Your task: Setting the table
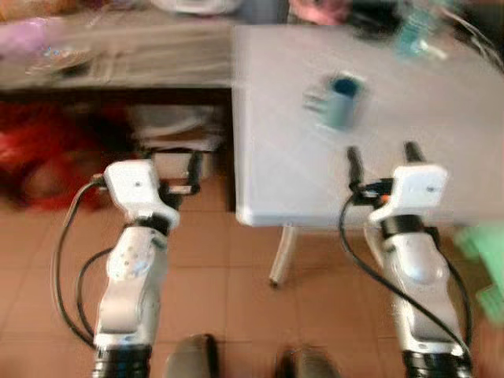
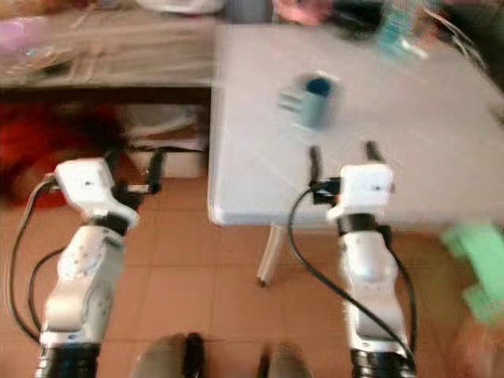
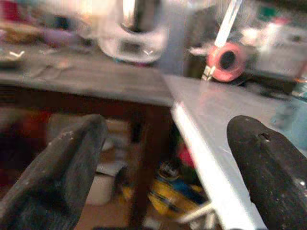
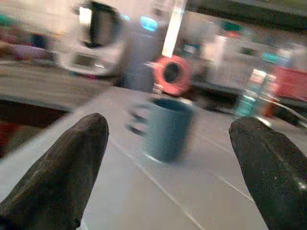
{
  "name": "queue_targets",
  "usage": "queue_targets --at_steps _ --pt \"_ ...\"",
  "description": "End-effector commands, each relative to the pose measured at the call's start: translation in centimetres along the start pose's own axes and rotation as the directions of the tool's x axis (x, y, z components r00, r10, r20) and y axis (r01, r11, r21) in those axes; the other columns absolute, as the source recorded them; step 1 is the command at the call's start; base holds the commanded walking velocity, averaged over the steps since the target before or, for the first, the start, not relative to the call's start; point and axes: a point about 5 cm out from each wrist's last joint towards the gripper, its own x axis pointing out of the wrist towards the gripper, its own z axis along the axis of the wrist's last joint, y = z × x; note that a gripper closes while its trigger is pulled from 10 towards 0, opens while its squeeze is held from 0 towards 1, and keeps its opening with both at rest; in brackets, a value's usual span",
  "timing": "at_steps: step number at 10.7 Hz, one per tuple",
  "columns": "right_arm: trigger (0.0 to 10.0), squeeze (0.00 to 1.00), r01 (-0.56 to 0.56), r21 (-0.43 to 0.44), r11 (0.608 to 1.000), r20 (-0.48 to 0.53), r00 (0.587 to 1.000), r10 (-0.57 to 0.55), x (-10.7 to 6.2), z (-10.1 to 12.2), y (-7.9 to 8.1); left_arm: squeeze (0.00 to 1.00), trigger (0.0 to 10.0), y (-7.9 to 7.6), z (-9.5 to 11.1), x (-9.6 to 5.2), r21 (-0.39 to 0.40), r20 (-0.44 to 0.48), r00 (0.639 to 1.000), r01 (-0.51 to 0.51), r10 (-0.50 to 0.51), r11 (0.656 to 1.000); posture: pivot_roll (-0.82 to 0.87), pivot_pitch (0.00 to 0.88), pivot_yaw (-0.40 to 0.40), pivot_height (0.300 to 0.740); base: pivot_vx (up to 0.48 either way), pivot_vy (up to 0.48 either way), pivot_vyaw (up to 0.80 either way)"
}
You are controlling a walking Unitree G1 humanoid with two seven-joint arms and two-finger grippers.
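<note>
A: Status on the mug?

B: Blue-grey ceramic mug with a side handle (image 1: 340, 100) is upright on the pale grey folding table (image 1: 441, 110), well in from the near edge, handle toward the robot's left. All frames are motion-blurred.

A: Grippers?

B: Right gripper (image 1: 381, 157) is over the table's near edge, pointing at the mug, apart from it. Fingers spread wide, nothing between them; the right wrist view has the mug centred in the gap. Left gripper (image 3: 163, 158) is off the table's left corner, over the terracotta tile floor (image 1: 228, 276), fingers also wide apart and empty.

A: Anything readable? Labels, brands?

B: No. Blur kills all text. Red round object (image 4: 172, 75) and white appliance with a dark panel (image 4: 96, 40) sit at the back; no legible markings. Clear bottle with a teal label (image 1: 413, 31) on the table's far side, print unreadable.

A: Other clutter?

B: Dark wooden side table (image 1: 118, 55) left of the grey one. Green blurred object (image 1: 484, 260) at the right edge; can't tell what it is.
</note>
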Motion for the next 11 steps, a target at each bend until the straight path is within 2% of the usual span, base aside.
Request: queue_targets --at_steps 1,5,6,9,11 --pt "10.0 0.0 -0.001 0.01 1.0 -0.012 1.0 0.001 -0.1 -0.1 0.2 0.0 10.0 0.3 0.1 0.0 0.012 0.0 1.0 0.0 0.0 1.0 -0.06 0.074 0.028 0.74 0.371 0.0 0.45" --pt "10.0 0.0 -0.002 0.039 0.999 -0.042 0.999 0.003 -0.2 -0.6 0.3 0.0 10.0 0.2 -0.1 -0.2 0.007 -0.01 1.0 0.019 -0.019 1.0 -0.06 0.084 0.027 0.74 0.371 0.0 0.0" --pt "10.0 0.0 0.006 0.045 0.999 -0.05 0.999 -0.004 -0.2 -0.7 0.2 0.0 10.0 0.1 -0.2 -0.3 0.003 -0.019 1.0 0.019 -0.019 1.0 -0.06 0.086 0.025 0.74 0.0 0.0 0.0" --pt "10.0 0.0 0.008 0.054 0.999 -0.085 0.996 -0.003 -0.1 -1.2 0.2 0.0 10.0 0.1 -0.7 -0.7 0.002 -0.033 0.999 0.031 -0.031 1.0 -0.06 0.094 0.02 0.74 0.0 0.0 -0.73" --pt "10.0 0.0 0.037 0.058 0.998 -0.098 0.995 -0.032 0.3 -1.4 -0.4 0.0 10.0 0.1 -0.8 -0.9 0.006 -0.045 0.998 0.034 -0.034 0.999 -0.05 0.109 0.025 0.74 0.0 0.0 -0.6"
